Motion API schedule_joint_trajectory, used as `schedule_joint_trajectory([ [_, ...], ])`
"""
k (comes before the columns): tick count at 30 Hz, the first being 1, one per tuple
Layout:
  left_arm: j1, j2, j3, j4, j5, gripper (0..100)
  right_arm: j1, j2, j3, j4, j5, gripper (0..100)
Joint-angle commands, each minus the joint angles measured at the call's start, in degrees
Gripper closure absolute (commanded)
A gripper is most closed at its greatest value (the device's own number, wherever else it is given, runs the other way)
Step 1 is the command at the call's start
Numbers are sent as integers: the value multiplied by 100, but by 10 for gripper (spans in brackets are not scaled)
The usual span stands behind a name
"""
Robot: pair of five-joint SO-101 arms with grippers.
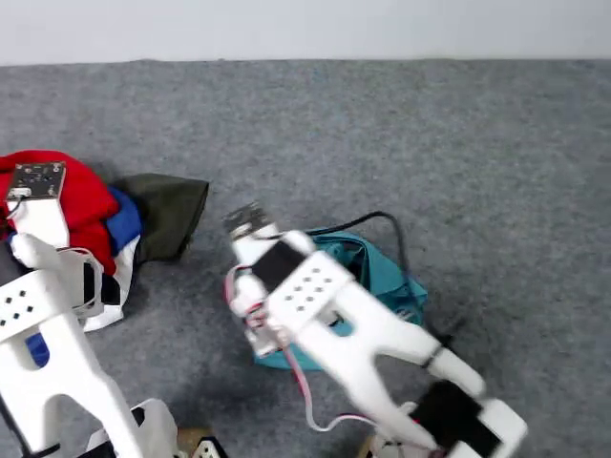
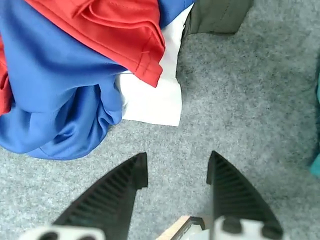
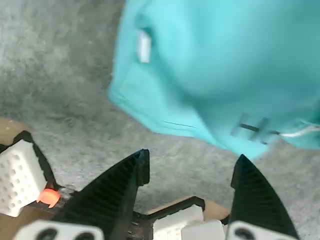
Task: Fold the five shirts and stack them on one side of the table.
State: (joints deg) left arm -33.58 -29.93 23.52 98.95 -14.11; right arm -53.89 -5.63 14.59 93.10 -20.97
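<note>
One big grey table (image 1: pixel 477 143) on my feed, messy pile (image 1: pixel 91 205) of four shirts at its left, teal shirt (image 1: pixel 391 275) crumpled mid-table under my right arm. Both pincers gape wide, holding nothing: left gripper (image 2: pixel 177 157) beside the pile, right gripper (image 3: pixel 194 156) by the teal edge.

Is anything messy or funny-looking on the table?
Yes. The red shirt, blue shirt, white shirt and dark green shirt are piled in a jumbled heap at one side, not in a neat stack. The teal shirt lies bunched up by itself, apart from the heap and partly under the right arm.
</note>
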Motion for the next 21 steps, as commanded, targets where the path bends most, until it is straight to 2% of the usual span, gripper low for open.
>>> schedule_joint_trajectory([
  [1, -35, -185, -207, -62, 62, 794, -470, 418, -642, 57, -97, 736],
  [21, -35, -202, -13, 44, 62, 794, -611, 3829, -3033, 31, -79, 742],
])
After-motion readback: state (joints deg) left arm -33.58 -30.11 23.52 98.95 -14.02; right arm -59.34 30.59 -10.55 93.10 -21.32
